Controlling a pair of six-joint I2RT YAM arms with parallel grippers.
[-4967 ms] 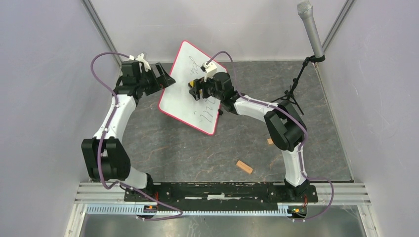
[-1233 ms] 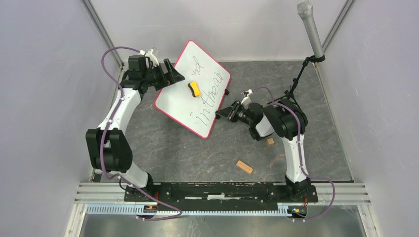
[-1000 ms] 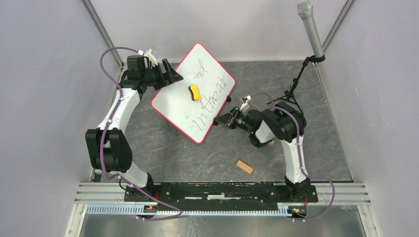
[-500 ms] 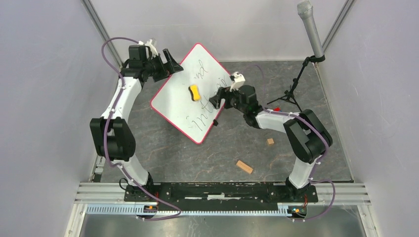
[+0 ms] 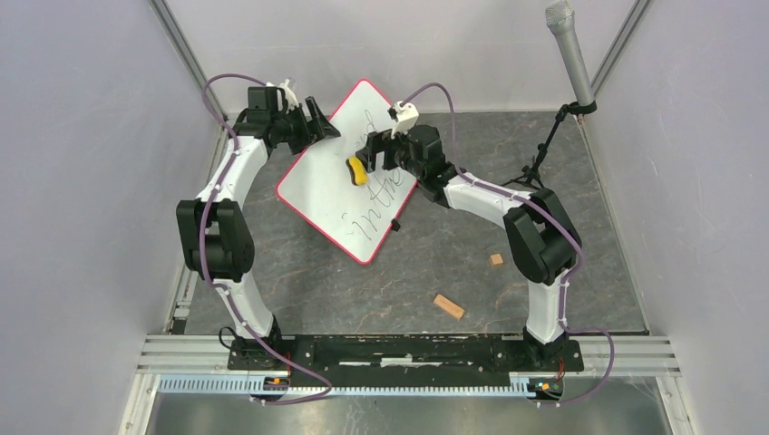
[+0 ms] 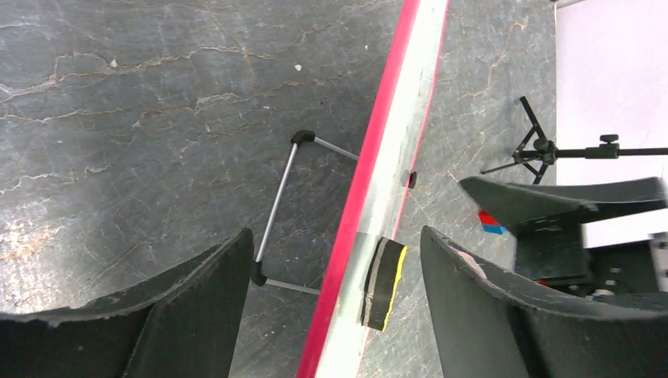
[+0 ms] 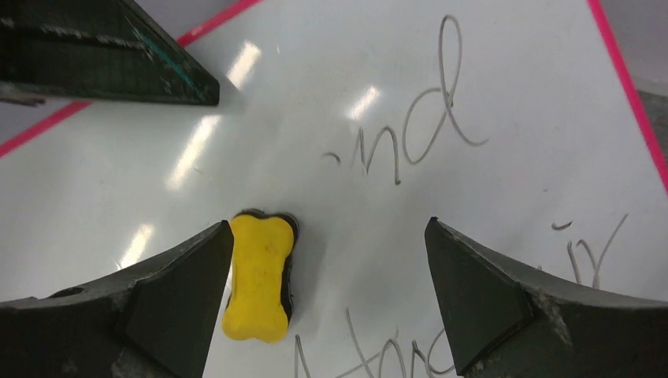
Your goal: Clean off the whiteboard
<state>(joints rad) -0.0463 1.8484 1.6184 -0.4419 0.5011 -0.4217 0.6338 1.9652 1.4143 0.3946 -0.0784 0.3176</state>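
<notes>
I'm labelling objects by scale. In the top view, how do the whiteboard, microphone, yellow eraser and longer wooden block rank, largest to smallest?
1. whiteboard
2. microphone, raised toward the camera, so perhaps flattered
3. longer wooden block and yellow eraser look alike, so unranked

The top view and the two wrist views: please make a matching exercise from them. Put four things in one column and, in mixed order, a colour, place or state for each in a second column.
Column 1
1. eraser
2. whiteboard
3. right gripper
4. microphone

Column 2
a. open, over the white surface
b. yellow, sitting on the white surface
c. grey, at the far right of the top view
d. red-rimmed, bearing black handwriting

Pairs: 1-b, 2-d, 3-a, 4-c
</notes>
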